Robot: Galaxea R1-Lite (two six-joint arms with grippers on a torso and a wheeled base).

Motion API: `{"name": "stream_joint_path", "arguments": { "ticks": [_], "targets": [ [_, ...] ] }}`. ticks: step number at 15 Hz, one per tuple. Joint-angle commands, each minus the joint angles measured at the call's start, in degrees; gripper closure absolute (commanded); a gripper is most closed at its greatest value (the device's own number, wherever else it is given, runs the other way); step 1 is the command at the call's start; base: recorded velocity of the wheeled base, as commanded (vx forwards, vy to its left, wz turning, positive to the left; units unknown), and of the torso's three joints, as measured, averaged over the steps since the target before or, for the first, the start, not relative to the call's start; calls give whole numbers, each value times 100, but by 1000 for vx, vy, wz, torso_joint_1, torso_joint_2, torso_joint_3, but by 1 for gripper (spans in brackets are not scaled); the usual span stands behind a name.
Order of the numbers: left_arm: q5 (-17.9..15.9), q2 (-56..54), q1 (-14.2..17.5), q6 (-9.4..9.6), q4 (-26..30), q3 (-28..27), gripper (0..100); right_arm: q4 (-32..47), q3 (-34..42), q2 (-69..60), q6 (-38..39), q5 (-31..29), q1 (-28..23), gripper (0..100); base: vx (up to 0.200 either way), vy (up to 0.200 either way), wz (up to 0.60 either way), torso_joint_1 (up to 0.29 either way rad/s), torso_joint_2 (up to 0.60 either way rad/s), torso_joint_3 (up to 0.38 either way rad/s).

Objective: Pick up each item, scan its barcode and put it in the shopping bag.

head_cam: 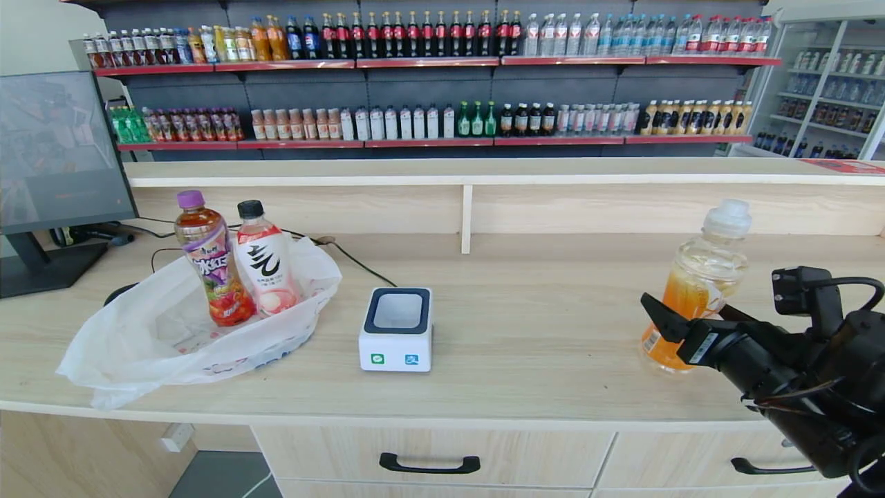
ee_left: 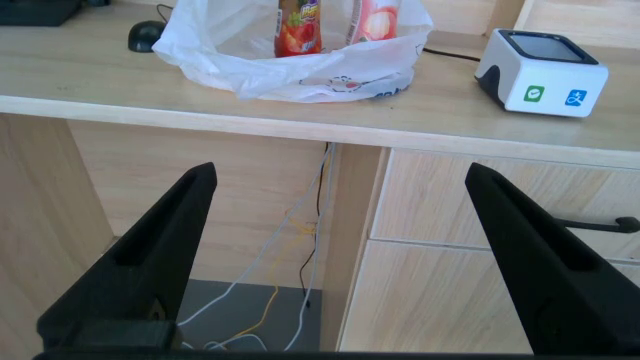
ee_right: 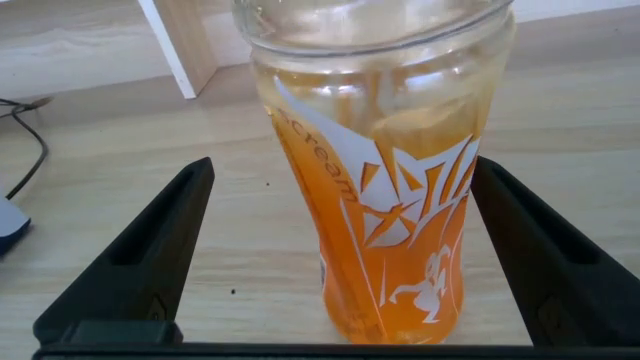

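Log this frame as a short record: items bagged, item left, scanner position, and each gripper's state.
bagged: purple-cap bottle and black-cap bottle, standing in the shopping bag
remaining: orange drink bottle, upright on the counter, robot's right side
scanner: mid-counter, between shopping bag and orange drink bottle, nothing held over it
right gripper: open, a finger on either side of the orange drink bottle, not clamped
left gripper: open, empty, below the counter edge

Orange bottle, perhaps half-full, upright, right; purple-cap bottle, black-cap bottle in bag.
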State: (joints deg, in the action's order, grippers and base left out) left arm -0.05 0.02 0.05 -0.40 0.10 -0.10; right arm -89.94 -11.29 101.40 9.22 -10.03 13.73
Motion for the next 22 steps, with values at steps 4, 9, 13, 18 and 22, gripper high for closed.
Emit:
{"name": "stream_joint_path", "arguments": {
  "ticks": [4, 9, 13, 18, 22],
  "targets": [
    [-4, -2, 4, 5, -1, 1, 0, -6, -304, 292, 36, -7, -125, 0, 0, 0, 0, 0, 0, 0],
    [-4, -2, 4, -13, -1, 1, 0, -6, -436, 433, 19, -7, -125, 0, 0, 0, 0, 0, 0, 0],
    [5, -2, -5, -13, -1, 1, 0, -6, -638, 468, 28, -7, -133, 100, 0, 0, 0, 0, 0, 0],
    [5, -2, 4, -13, -1, 1, 0, -6, -638, 459, 19, -7, -133, 100, 0, 0, 0, 0, 0, 0],
    [5, -2, 4, -13, -1, 1, 0, -6, -629, 416, 19, -7, -133, 100, 0, 0, 0, 0, 0, 0]
  ]
}}
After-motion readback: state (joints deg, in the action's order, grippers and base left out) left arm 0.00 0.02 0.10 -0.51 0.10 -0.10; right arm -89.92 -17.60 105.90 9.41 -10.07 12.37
